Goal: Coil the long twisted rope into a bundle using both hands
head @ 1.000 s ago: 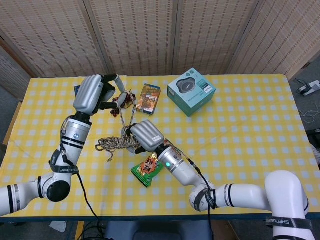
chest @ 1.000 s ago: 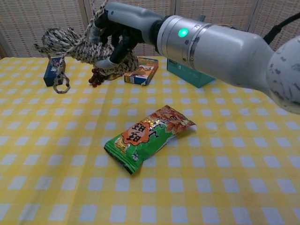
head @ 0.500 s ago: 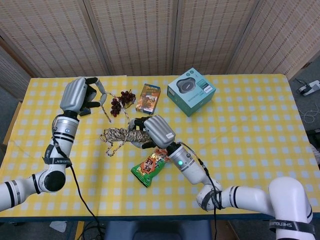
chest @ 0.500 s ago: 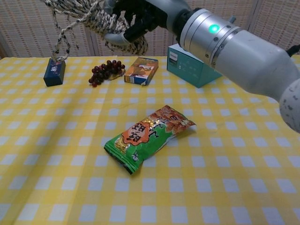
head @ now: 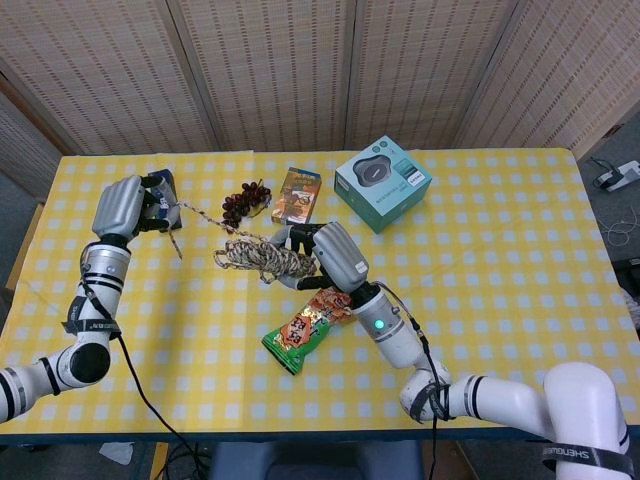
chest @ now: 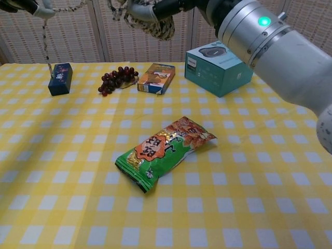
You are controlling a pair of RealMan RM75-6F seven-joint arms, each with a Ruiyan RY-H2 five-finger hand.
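The twisted rope is partly coiled into a bundle point(head: 262, 257) held in the air above the yellow checked table point(head: 500, 250). My right hand point(head: 335, 256) grips the bundle's right end; the chest view shows this hand point(chest: 171, 6) and the bundle point(chest: 151, 25) at the top edge. One strand point(head: 205, 220) runs slack from the bundle leftward to my left hand point(head: 125, 205), which holds it. A short tail point(chest: 45, 39) hangs down below the left hand point(chest: 21, 5) in the chest view.
A green snack bag point(head: 303, 337) lies below the right hand. At the back stand a teal box point(head: 382, 183), a small orange box point(head: 297, 195), a bunch of grapes point(head: 243, 196) and a dark blue box point(head: 166, 184) by the left hand.
The left hand has swung left and away from the bundle, drawing a strand out. The right hand has carried the bundle up and to the right.
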